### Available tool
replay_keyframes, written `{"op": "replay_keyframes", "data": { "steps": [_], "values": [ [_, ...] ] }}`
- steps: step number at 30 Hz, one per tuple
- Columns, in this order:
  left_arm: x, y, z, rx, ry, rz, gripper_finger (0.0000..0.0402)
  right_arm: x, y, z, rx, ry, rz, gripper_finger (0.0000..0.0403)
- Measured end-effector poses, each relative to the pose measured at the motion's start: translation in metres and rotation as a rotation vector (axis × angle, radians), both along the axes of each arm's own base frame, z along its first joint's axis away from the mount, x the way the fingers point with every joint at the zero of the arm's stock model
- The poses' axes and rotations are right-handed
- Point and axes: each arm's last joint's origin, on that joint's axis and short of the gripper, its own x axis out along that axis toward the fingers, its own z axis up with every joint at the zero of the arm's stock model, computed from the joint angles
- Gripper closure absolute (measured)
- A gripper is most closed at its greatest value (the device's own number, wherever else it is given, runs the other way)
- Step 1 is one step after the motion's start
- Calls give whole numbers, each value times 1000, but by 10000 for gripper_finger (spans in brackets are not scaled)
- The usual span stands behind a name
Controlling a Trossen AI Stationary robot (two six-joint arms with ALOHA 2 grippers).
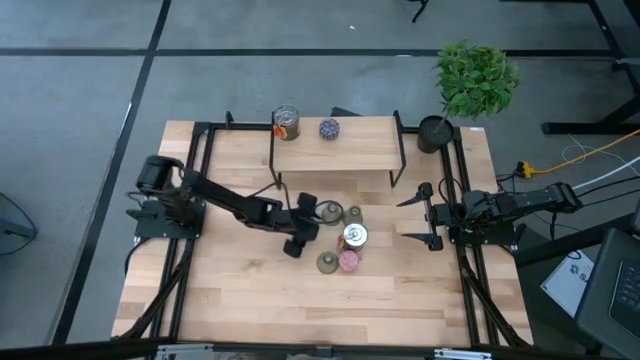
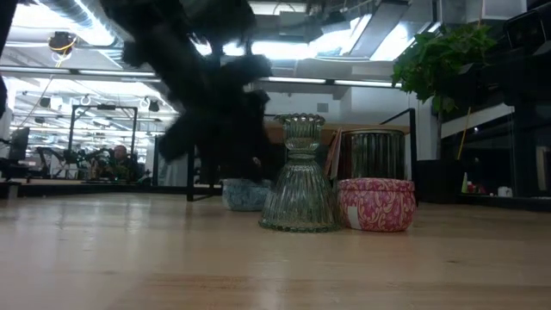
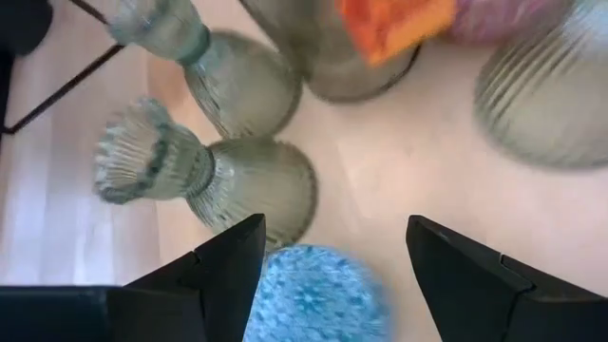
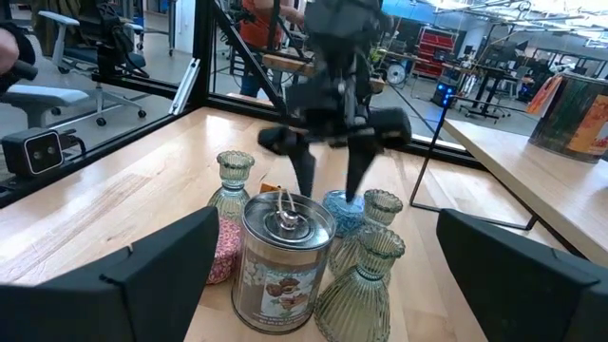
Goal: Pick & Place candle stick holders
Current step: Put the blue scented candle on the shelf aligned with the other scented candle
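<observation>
My left gripper point(image 1: 306, 224) hangs open over a round blue speckled-top holder point(image 3: 313, 296), which stands on the table. Its fingers point(image 4: 306, 179) stand on either side of the holder's top point(image 4: 340, 211) without touching it. Beside the holder stand two olive-green vase holders point(image 3: 237, 176), a silvery can point(image 4: 283, 261), a third green vase point(image 2: 300, 176) and a pink holder point(image 2: 376, 204). A second silvery can point(image 1: 285, 122) and a purple holder point(image 1: 329, 128) stand on the raised shelf point(image 1: 360, 150). My right gripper point(image 1: 413, 217) is open and empty at the table's right.
The raised wooden shelf on black legs spans the table's far middle. A black pot with a green plant point(image 1: 475, 80) stands at the far right corner. Bare wood point(image 1: 250, 290) lies toward the near edge.
</observation>
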Motion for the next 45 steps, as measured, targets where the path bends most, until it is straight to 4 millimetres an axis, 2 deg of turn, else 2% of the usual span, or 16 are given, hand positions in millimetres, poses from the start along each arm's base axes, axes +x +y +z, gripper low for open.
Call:
{"op": "replay_keyframes", "data": {
  "steps": [4,8,11,18,27,31,37,45],
  "values": [
    [-11,-2,17,-49,-7,83,147,0,0,0,0,1,-1,5],
    [-15,13,30,-92,-62,229,142,0,0,0,0,0,-1,5],
    [-16,25,31,-183,-48,266,130,0,0,0,0,1,0,5],
    [-9,43,9,-264,15,282,87,0,0,0,0,0,0,5],
    [-7,44,4,-344,31,287,45,0,0,0,0,0,-1,5],
    [-7,45,-1,-338,44,307,41,0,0,0,0,0,-1,5],
    [-6,40,-28,-334,152,303,42,0,0,0,0,0,0,5],
    [-2,34,-29,-337,123,295,55,0,0,0,0,0,0,5]
  ]
}}
